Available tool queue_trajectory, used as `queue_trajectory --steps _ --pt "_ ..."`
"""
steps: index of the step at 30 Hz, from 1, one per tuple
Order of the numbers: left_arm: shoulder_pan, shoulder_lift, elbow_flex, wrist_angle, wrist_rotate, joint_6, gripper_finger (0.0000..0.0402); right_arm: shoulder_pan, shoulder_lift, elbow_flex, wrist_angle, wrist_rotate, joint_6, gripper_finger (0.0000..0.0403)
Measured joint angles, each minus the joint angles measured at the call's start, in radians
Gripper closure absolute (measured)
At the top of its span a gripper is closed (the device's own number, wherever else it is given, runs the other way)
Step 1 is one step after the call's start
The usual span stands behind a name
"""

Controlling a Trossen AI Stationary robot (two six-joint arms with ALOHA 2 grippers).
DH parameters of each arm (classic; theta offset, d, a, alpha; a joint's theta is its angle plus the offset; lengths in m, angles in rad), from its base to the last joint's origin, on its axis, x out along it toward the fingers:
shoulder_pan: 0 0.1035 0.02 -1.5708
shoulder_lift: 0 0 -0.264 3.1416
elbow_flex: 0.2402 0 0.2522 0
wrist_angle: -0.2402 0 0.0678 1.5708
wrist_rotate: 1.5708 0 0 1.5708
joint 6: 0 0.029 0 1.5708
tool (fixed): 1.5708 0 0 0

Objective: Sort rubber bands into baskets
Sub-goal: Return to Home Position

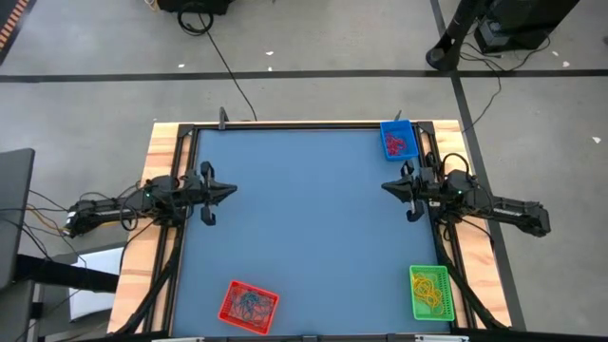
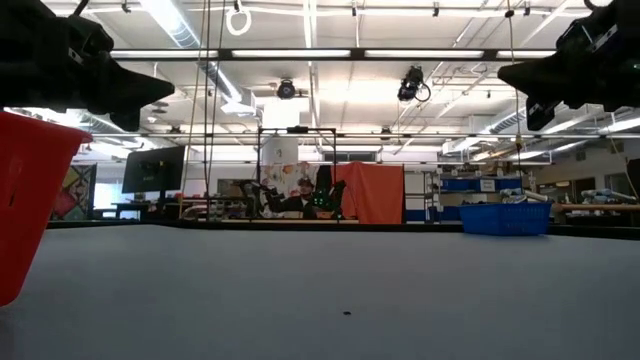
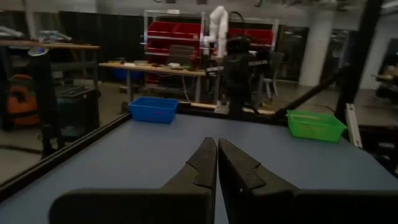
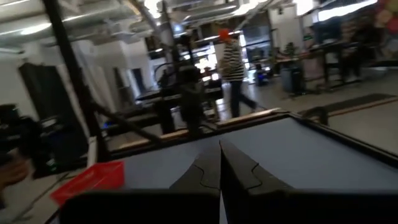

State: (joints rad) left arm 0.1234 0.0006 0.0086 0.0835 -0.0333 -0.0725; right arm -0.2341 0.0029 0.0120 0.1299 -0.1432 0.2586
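I see both pinched closed: left tool (image 1: 231, 191) hovers by the surface's (image 1: 304, 228) left edge, right tool (image 1: 385, 186) by the right. Rubber bands (image 1: 429, 294) sit in the blue basket (image 1: 398, 124) far right, green basket (image 1: 430, 269) near right and red basket (image 1: 224, 306) near left, which holds bluish ones, I think.

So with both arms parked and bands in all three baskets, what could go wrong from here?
The blue basket sits close beside the right gripper, which is shut; that arm's next swing might clip it. The red basket lies askew at the near edge of the table, so a knock could send it and its rubber bands over. The left gripper, also shut, is far from any basket and looks low-risk.
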Motion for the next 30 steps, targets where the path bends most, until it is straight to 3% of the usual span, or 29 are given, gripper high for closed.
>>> queue_trajectory --steps 6,12,18,30 --pt "-0.001 -0.001 0.000 0.006 -0.079 -0.030 0.0383 0.055 0.000 0.000 -0.024 0.167 0.020 0.0397" --pt "-0.001 -0.001 0.000 -0.011 -0.085 -0.044 0.0383 0.151 0.005 0.001 -0.100 0.359 -0.013 0.0397" --pt "-0.001 -0.001 0.000 -0.015 -0.074 -0.064 0.0383 0.206 0.002 0.001 -0.094 0.376 -0.030 0.0397" --pt "-0.001 -0.001 -0.001 -0.053 -0.070 -0.070 0.0383 0.211 0.010 0.001 -0.095 0.375 -0.060 0.0377"
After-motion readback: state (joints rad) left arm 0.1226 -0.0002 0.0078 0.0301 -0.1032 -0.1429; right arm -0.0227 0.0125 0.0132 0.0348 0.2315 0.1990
